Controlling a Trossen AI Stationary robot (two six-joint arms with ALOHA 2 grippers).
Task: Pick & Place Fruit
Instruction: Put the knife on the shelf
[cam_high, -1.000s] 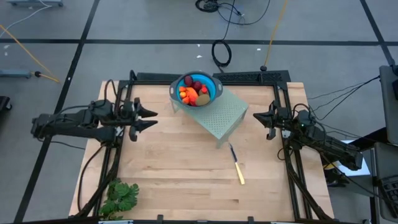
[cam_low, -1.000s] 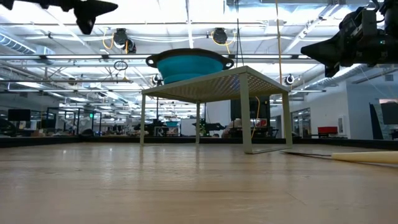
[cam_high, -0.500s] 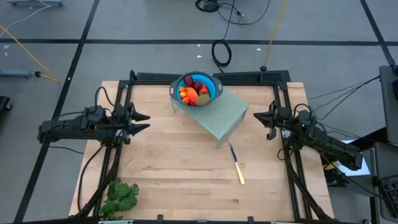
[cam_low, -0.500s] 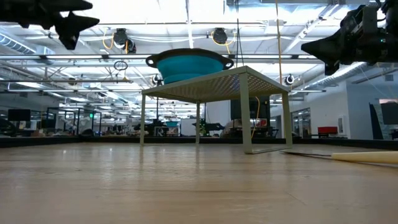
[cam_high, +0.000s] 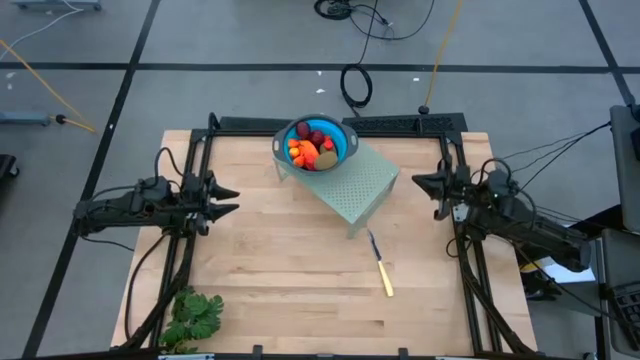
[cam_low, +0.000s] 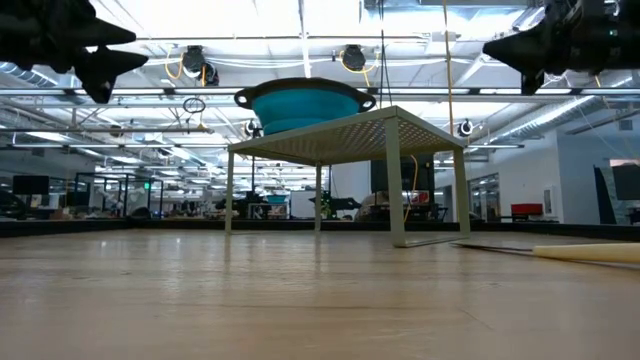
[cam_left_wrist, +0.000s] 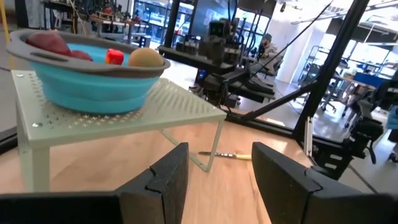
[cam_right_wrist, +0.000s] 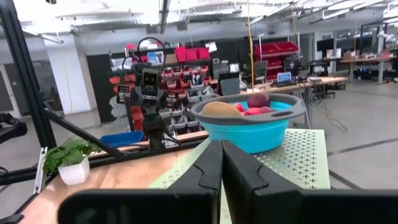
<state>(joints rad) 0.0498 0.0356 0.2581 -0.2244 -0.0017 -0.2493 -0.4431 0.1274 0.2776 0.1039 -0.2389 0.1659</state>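
Observation:
The fruit (cam_high: 312, 148), dark red balls, an olive-brown oval and orange-red pieces, lies in a blue bowl (cam_high: 343, 140). The bowl stands on the top of a pale green perforated stand (cam_high: 358, 190), which rests on the table by its legs (cam_low: 397, 190). My left gripper (cam_high: 232, 198) hangs open over the table's left side, level, pointing at the stand, with nothing between its fingers (cam_left_wrist: 168, 180). My right gripper (cam_high: 418, 183) is shut and empty at the table's right side, pointing toward the bowl (cam_right_wrist: 249, 127).
A yellow-handled knife (cam_high: 381, 264) lies on the wooden table (cam_high: 280, 270) in front of the stand. A leafy green bunch (cam_high: 192, 318) lies at the near left corner. Black frame rails (cam_high: 190, 160) run along the table's left, far and right sides.
My left gripper has drawn back toward the table's left edge and sunk lower, staying level and open. My right gripper has risen a little, still shut. The bowl, fruit and stand have not moved.

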